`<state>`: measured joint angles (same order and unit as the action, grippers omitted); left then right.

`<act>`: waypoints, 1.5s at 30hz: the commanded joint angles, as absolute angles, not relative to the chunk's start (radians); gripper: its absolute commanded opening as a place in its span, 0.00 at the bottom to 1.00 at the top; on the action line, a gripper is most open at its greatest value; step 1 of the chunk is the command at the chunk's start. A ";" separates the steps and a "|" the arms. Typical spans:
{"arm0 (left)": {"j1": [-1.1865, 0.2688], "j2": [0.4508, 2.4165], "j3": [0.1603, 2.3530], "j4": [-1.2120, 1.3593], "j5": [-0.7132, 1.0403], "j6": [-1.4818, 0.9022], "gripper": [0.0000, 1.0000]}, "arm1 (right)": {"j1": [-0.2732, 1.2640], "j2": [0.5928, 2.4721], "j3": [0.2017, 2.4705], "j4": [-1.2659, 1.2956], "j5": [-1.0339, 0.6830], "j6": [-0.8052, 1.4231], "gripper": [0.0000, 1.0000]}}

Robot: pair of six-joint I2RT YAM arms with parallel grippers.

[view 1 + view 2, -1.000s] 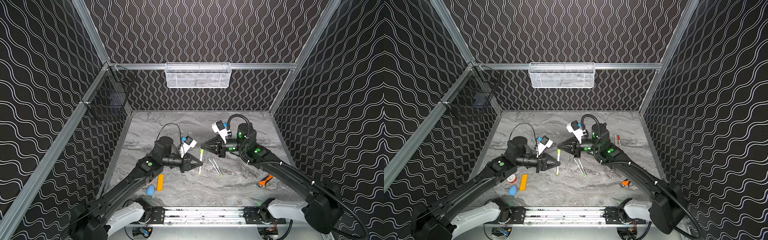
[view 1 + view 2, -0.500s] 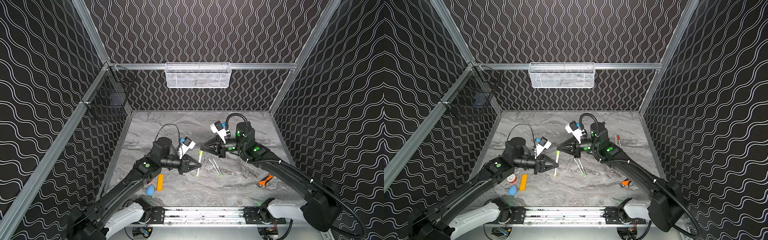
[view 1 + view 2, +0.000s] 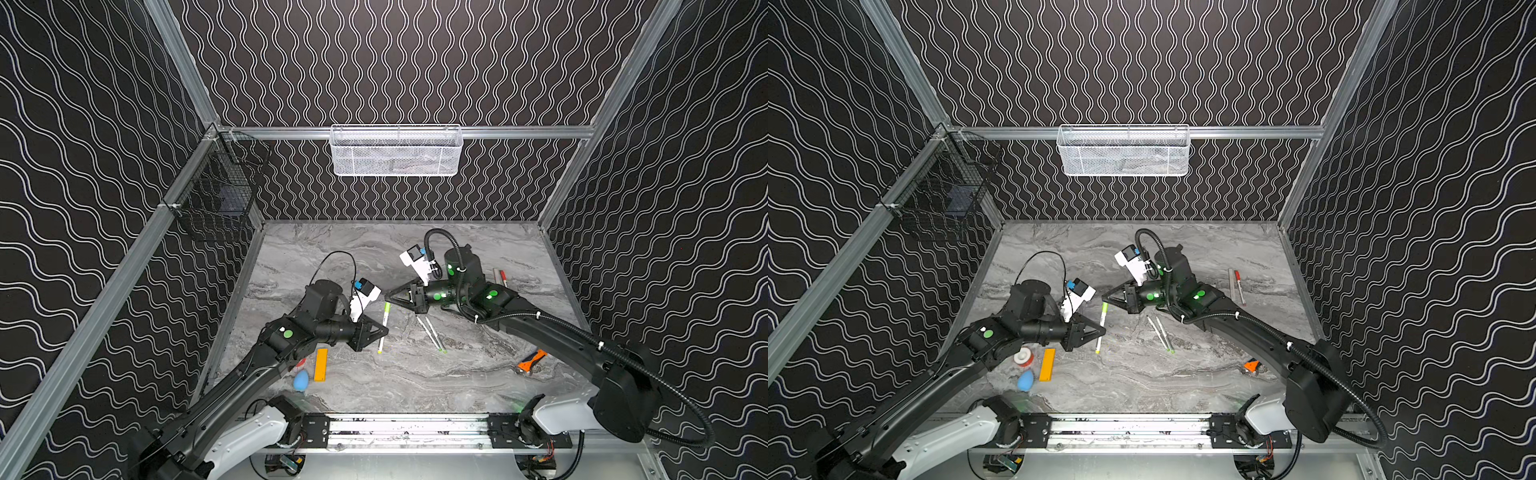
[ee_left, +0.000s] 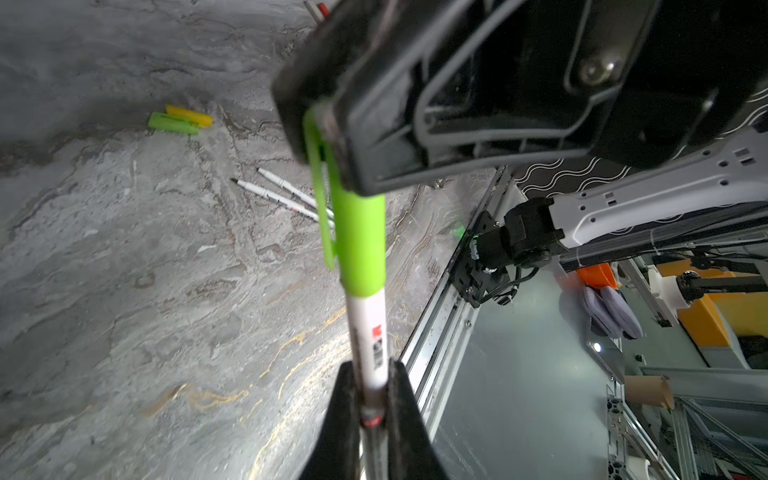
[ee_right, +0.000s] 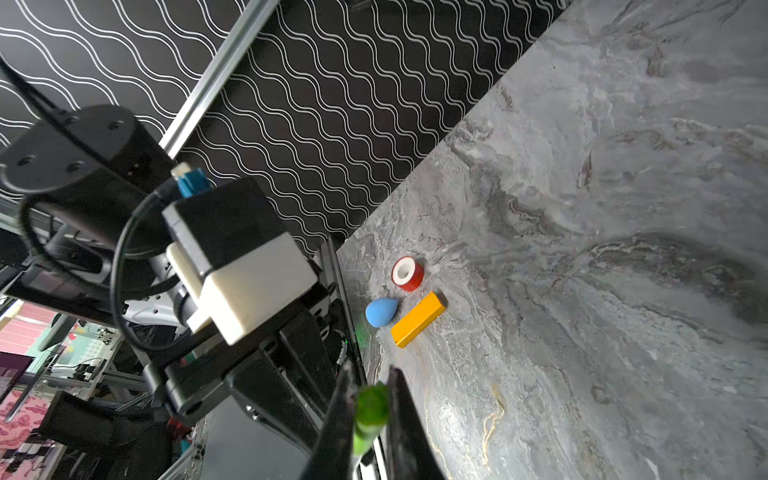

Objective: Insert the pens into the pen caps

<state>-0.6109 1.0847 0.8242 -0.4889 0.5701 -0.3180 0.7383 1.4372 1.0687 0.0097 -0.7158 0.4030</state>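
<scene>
**A:** How are the grippers set?

**B:** The left gripper [image 3: 385, 331] is clamped narrowly on the white barrel of the pen [image 4: 372, 328]. The right gripper [image 5: 370, 380] is pinched on the green cap [image 4: 360, 245] at the pen's far end. The pen is carried above the table [image 3: 374, 386], near its middle, bridged between the two.

**A:** Is the cap seated?

**B:** That cannot be told; the cap is seen over the pen's end, yet the depth of the fit is hidden.

**A:** What could go wrong?

**B:** If the axes are not lined up, the push is likely to be taken sideways; the barrel could be levered out of the left grip, or slid through it. If the cap is released while only half on, it could be dropped.

**A:** And the rest?

**B:** Two bare pens [image 3: 432, 334] are left lying just right of the held one. A loose green cap [image 4: 173, 123] and a yellow cap [image 4: 189, 115] are seen touching on the table; a low sweep could scatter them.
</scene>
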 commanded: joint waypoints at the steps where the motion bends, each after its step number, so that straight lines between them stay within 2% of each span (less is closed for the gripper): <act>1: -0.611 1.070 0.851 0.144 0.587 -0.252 0.00 | 0.767 1.471 1.052 -0.248 -0.703 0.440 0.00; 8: -0.611 1.082 0.859 0.137 0.589 -0.266 0.00 | 0.751 1.435 1.058 -0.178 -0.688 0.480 0.00; 9: -0.611 1.081 0.859 0.135 0.588 -0.267 0.03 | 0.741 1.429 1.058 -0.163 -0.692 0.486 0.00; 12: -0.611 1.072 0.856 0.125 0.588 -0.271 0.25 | 0.707 1.417 1.062 -0.133 -0.695 0.492 0.00; 14: -0.611 1.063 0.857 0.108 0.597 -0.267 0.49 | 0.670 1.413 1.067 -0.121 -0.686 0.483 0.00; 15: -0.611 1.060 0.859 0.096 0.601 -0.264 0.58 | 0.649 1.411 1.066 -0.116 -0.682 0.480 0.00; 16: -0.611 1.059 0.865 0.077 0.603 -0.260 0.64 | 0.621 1.413 1.066 -0.116 -0.679 0.472 0.00; 20: -0.611 1.038 0.884 -0.029 0.591 -0.227 0.79 | 0.497 1.420 1.069 -0.145 -0.674 0.420 0.00; 22: -0.611 1.017 0.890 -0.080 0.579 -0.212 0.96 | 0.443 1.445 1.096 -0.235 -0.627 0.333 0.00; 27: -0.612 0.984 0.917 -0.221 0.568 -0.159 0.99 | 0.297 1.621 1.272 -0.583 -0.346 0.080 0.04; 30: -0.611 0.975 0.927 -0.280 0.558 -0.132 0.99 | 0.242 1.737 1.374 -0.703 -0.173 0.005 0.05; 37: -0.612 0.986 0.929 -0.268 0.559 -0.137 0.99 | 0.152 1.959 1.543 -0.802 0.065 -0.040 0.07; 45: -0.611 1.010 0.931 -0.257 0.580 -0.140 0.99 | 0.079 2.125 1.677 -0.794 0.178 -0.086 0.09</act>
<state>-0.6125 1.0054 0.9234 -0.2722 0.5648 -0.1535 0.0933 2.0979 1.6459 -0.7795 0.1036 -0.0486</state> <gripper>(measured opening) 0.988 0.122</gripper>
